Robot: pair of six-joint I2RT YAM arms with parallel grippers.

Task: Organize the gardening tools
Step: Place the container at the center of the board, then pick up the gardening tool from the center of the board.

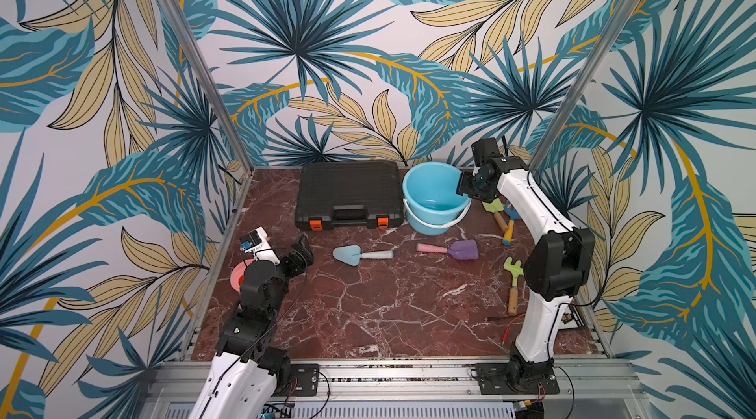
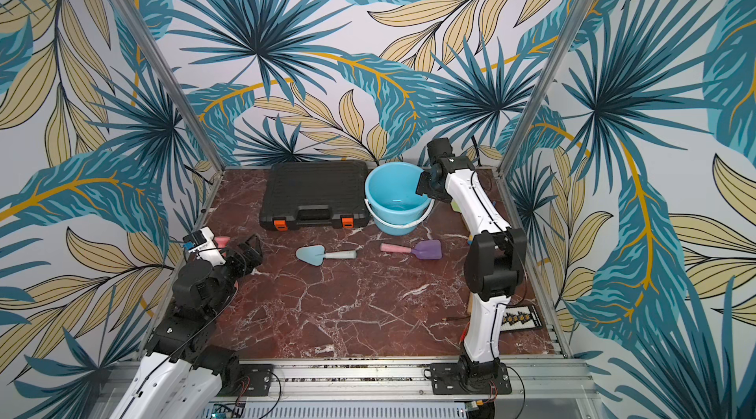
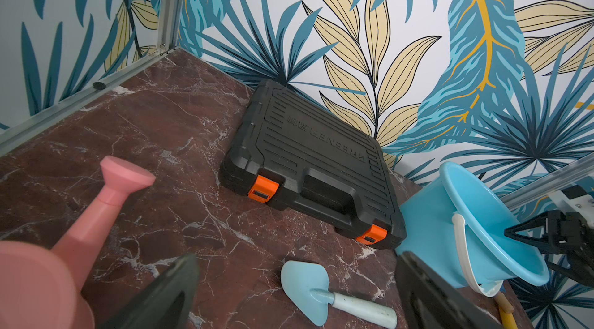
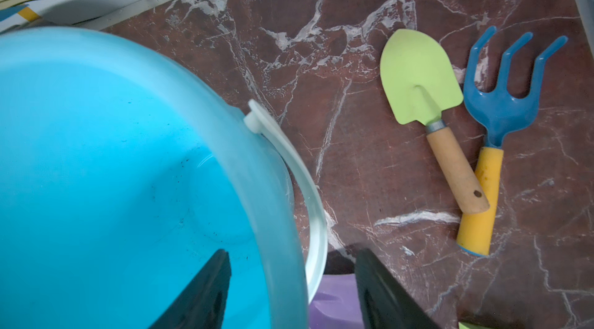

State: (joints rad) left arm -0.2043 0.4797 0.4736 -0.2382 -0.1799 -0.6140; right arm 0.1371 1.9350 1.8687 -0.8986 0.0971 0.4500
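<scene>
**Tools loose, both arms empty**

Over the round pale blue plastic bucket (image 1: 425, 220) hangs the right end effector (image 4: 292, 253), jaws apart, one finger inside the rim and one outside, apparently touching neither side. The left end effector (image 1: 304, 249) stands wide and empty beside the pink plastic watering can (image 3: 80, 237). On the red-brown marbled surface (image 1: 368, 306), the pale blue trowel (image 1: 362, 254) and the purple pink-handled shovel (image 1: 450, 250) lie in the middle. The green wooden-handled trowel (image 4: 421, 86) lies across the blue yellow-handled fork-rake (image 4: 501, 102) near the bucket. The green rake (image 1: 512, 273) lies by the right arm.
</scene>
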